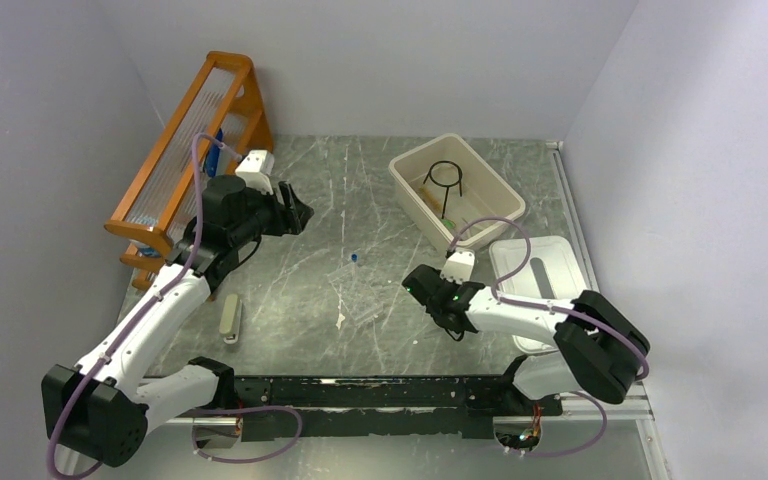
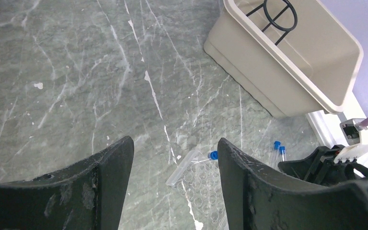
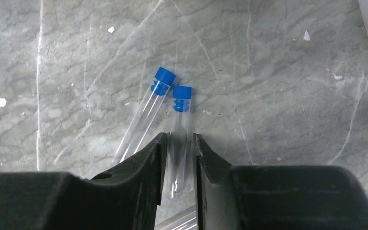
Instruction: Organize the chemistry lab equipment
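Two clear thin tubes with blue caps lie side by side on the marble table. My right gripper point(image 3: 178, 136) point(image 1: 418, 282) is closing on the right-hand tube point(image 3: 181, 120), one finger on each side. The other tube point(image 3: 146, 115) lies just left of the left finger. My left gripper point(image 2: 175, 141) point(image 1: 295, 212) hangs open and empty above the table near the orange rack. Below it a tiny blue-capped piece point(image 2: 212, 155) point(image 1: 354, 257) sits at the edge of a clear well plate point(image 2: 203, 179). The black wire ring point(image 1: 446, 175) point(image 2: 279, 12) and a green-handled tool point(image 1: 449, 212) rest in the beige bin point(image 1: 495, 190).
The big orange wooden rack point(image 1: 175, 150) stands along the left wall. A white lid point(image 1: 550, 262) lies partly under my right arm, below the beige bin point(image 2: 287, 67). A small beige block point(image 1: 230, 318) lies near the left arm's forearm.
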Available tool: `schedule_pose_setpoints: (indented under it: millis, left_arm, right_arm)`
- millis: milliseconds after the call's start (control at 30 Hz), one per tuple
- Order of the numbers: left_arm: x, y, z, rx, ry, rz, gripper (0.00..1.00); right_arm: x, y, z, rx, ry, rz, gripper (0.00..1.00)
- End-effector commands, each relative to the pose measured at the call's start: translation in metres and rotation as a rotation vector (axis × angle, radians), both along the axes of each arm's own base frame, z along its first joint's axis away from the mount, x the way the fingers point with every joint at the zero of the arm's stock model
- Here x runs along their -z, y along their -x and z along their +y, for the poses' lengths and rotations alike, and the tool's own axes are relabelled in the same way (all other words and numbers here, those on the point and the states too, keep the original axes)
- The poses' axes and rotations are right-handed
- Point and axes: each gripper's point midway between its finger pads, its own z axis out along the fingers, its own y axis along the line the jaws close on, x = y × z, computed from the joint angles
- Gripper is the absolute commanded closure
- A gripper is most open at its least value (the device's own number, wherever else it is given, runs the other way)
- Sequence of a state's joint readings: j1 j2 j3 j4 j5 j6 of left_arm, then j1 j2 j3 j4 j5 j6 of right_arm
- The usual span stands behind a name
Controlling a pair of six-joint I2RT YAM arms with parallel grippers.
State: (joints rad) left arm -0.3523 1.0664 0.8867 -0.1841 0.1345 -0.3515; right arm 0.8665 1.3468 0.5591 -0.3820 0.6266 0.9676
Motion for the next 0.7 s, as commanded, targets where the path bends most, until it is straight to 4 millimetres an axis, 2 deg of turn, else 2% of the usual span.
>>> schedule_pose_setpoints:
  millis: [0, 167, 233, 367, 467, 667]
  left_arm:
    - [-0.008, -0.002, -0.006, 0.045, 0.015, -0.033, 0.32]
    - [-0.007, -0.001, -0.011, 0.069, 0.024, -0.028, 0.32]
    - [-0.007, 0.001, -0.014, 0.086, 0.031, -0.029, 0.32]
    - [-0.009, 0.006, -0.027, 0.147, 0.058, -0.034, 0.32]
    - [-0.013, 0.012, -0.036, 0.19, 0.075, -0.044, 0.3]
    - [-0.02, 0.023, -0.045, 0.209, 0.089, -0.041, 0.22]
  right_arm:
    - [0.004, -0.002, -0.013, 0.102, 0.017, -0.004, 0.72]
    - [0.005, -0.002, -0.014, 0.139, -0.015, -0.015, 0.88]
    - [-0.005, -0.005, -0.015, 0.153, -0.032, -0.051, 0.9]
    - [-0.041, -0.015, -0.011, 0.139, -0.102, -0.149, 0.91]
    - [-0.066, -0.021, 0.005, 0.055, -0.188, -0.204, 0.91]
    - [-0.091, -0.02, 0.045, -0.104, -0.384, -0.235, 0.92]
